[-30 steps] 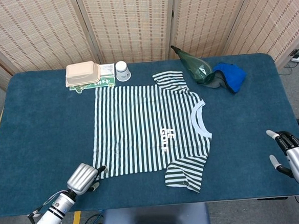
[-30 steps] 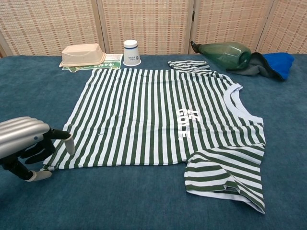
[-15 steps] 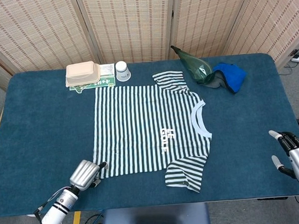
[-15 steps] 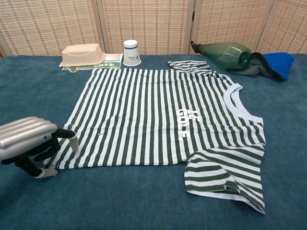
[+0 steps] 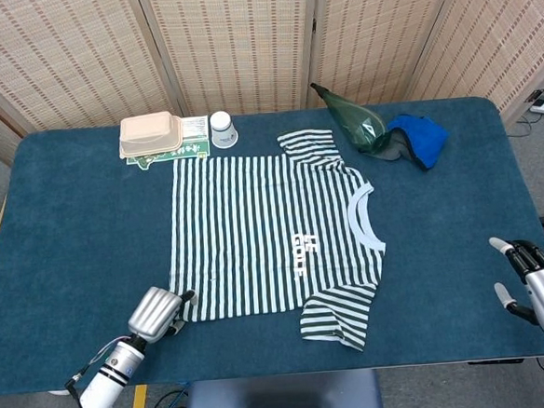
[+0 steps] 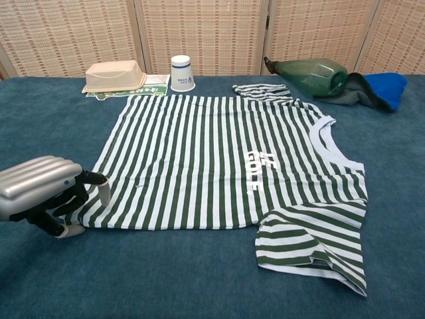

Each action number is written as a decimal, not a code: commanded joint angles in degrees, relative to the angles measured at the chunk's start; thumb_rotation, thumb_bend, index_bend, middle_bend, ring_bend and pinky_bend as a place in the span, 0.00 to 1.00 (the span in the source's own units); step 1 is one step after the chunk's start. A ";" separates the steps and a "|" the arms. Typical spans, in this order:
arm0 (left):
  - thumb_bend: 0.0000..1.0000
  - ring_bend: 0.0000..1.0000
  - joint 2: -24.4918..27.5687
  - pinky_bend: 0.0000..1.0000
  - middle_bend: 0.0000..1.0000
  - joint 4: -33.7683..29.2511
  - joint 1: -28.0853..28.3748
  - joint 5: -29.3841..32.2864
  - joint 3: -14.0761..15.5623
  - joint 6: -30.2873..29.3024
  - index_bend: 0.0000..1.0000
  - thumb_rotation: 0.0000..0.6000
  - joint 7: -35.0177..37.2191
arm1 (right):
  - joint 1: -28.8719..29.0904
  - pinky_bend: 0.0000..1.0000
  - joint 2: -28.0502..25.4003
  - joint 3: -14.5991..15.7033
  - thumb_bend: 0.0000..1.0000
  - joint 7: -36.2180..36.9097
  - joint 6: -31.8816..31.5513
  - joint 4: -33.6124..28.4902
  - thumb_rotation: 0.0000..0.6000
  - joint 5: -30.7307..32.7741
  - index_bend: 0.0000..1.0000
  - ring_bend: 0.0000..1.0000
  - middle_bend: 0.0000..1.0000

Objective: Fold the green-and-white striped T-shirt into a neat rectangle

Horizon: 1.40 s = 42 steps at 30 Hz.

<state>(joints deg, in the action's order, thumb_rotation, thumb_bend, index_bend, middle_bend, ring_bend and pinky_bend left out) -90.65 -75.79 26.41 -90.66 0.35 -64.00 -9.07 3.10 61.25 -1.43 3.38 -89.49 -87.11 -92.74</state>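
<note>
We curl our left hand (image 6: 50, 193) onto the near hem corner of the T-shirt (image 6: 219, 159), apparently pinching it, ready to lift and fold; our right hand (image 5: 539, 283) waits spread, well clear.

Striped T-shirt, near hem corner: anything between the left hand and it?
Nothing visible. The left hand is already at the near hem corner of the striped T-shirt, its fingers over the fabric edge. The paper cup, food box and green bottle sit along the far edge, clear of that corner.

Striped T-shirt (image 5: 270, 236) spread flat on table
</note>
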 commanded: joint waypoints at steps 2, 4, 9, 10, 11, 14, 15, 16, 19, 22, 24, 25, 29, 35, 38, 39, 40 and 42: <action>0.34 0.85 0.07 0.98 0.89 -0.03 0.06 -0.42 0.28 -0.63 0.47 1.00 0.25 | 0.08 0.41 0.00 -0.03 0.39 -0.10 0.12 -0.08 1.00 0.02 0.13 0.23 0.24; 0.37 0.85 0.04 0.98 0.89 0.05 0.07 -0.71 0.44 -1.08 0.47 1.00 0.56 | 0.15 0.41 0.01 -0.05 0.39 -0.21 0.25 -0.12 1.00 0.01 0.13 0.23 0.24; 0.45 0.85 -0.79 0.98 0.90 1.28 0.31 -1.09 0.56 -1.68 0.48 1.00 1.04 | 0.25 0.41 -0.07 -0.08 0.39 -0.40 0.41 -0.31 1.00 0.04 0.13 0.23 0.24; 0.48 0.85 -1.02 0.98 0.90 1.55 0.34 -1.17 0.54 -1.89 0.49 1.00 1.21 | 0.24 0.41 -0.10 -0.09 0.39 -0.43 0.40 -0.33 1.00 0.04 0.13 0.23 0.24; 0.50 0.85 -1.26 0.98 0.90 1.87 0.37 -1.28 0.52 -2.12 0.50 1.00 1.37 | 0.25 0.41 -0.13 -0.10 0.39 -0.47 0.41 -0.35 1.00 0.05 0.13 0.23 0.24; 0.54 0.85 -2.19 0.98 0.91 3.17 0.42 -1.73 0.38 -3.18 0.52 1.00 1.83 | 0.37 0.41 -0.26 -0.13 0.39 -0.54 0.48 -0.49 1.00 -0.08 0.13 0.23 0.25; 0.55 0.85 -2.45 0.98 0.91 3.46 0.41 -1.84 0.32 -3.54 0.53 1.00 1.98 | 0.45 0.41 -0.25 -0.11 0.39 -0.53 0.54 -0.53 1.00 -0.23 0.13 0.23 0.25; 0.56 0.86 -2.70 0.98 0.91 3.74 0.39 -1.97 0.26 -3.93 0.55 1.00 2.12 | 0.57 0.41 -0.22 -0.07 0.39 -0.47 0.66 -0.62 1.00 -0.39 0.13 0.23 0.25; 0.58 0.86 -3.37 0.98 0.91 4.59 0.38 -2.37 0.28 -4.79 0.56 1.00 2.08 | 1.29 0.41 -0.01 0.32 0.39 -0.48 1.60 -0.81 1.00 -1.39 0.13 0.23 0.27; 0.58 0.86 -3.55 0.98 0.91 4.81 0.49 -2.48 0.41 -4.90 0.56 1.00 1.81 | 2.37 0.41 0.27 0.63 0.39 -1.07 2.83 -0.91 1.00 -2.65 0.13 0.23 0.28; 0.58 0.86 -3.55 0.98 0.91 4.74 0.54 -2.45 0.36 -5.09 0.56 1.00 1.69 | 3.38 0.41 0.47 0.77 0.39 -1.79 3.83 -0.90 1.00 -3.72 0.13 0.24 0.29; 0.59 0.86 -3.55 0.98 0.91 4.68 0.53 -2.41 0.29 -5.23 0.56 1.00 1.67 | 3.89 0.41 0.57 0.81 0.39 -2.26 4.34 -0.85 1.00 -4.23 0.13 0.24 0.30; 0.59 0.86 -3.47 0.98 0.92 4.16 0.50 -2.20 0.11 -5.68 0.56 1.00 1.57 | 6.80 0.42 1.49 0.96 0.39 -6.32 7.34 0.13 1.00 -7.06 0.13 0.29 0.33; 0.59 0.86 -3.16 0.98 0.92 2.89 0.27 -1.73 0.42 -5.56 0.57 1.00 0.47 | 11.54 0.71 5.19 1.79 0.36 -12.42 13.40 2.25 1.00 -10.77 0.13 0.52 0.46; 0.59 0.86 -2.89 0.98 0.92 2.50 0.13 -1.37 0.48 -5.49 0.57 1.00 0.24 | 13.57 0.89 7.36 1.98 0.32 -13.41 16.40 3.82 1.00 -11.02 0.16 0.69 0.60; 0.59 0.86 -2.78 0.98 0.92 2.38 0.08 -1.23 0.48 -5.49 0.57 1.00 0.18 | 14.33 0.95 8.35 2.09 0.30 -13.36 17.27 4.56 1.00 -11.23 0.19 0.75 0.66; 0.59 0.86 -2.69 0.98 0.92 2.31 0.04 -1.14 0.47 -5.51 0.57 1.00 0.14 | 14.87 0.98 9.12 2.18 0.29 -13.27 17.80 5.31 1.00 -11.44 0.21 0.79 0.70; 0.59 0.86 -2.49 0.98 0.92 2.12 -0.06 -0.93 0.51 -5.47 0.57 1.00 0.03 | 16.01 1.00 10.98 2.33 0.28 -13.16 18.84 7.29 1.00 -11.80 0.26 0.85 0.77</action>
<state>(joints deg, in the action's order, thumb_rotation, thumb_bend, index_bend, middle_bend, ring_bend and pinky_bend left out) -93.18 -73.63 26.38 -91.63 0.85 -69.49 -9.01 17.77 70.52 0.61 -9.63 -71.92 -81.57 -103.93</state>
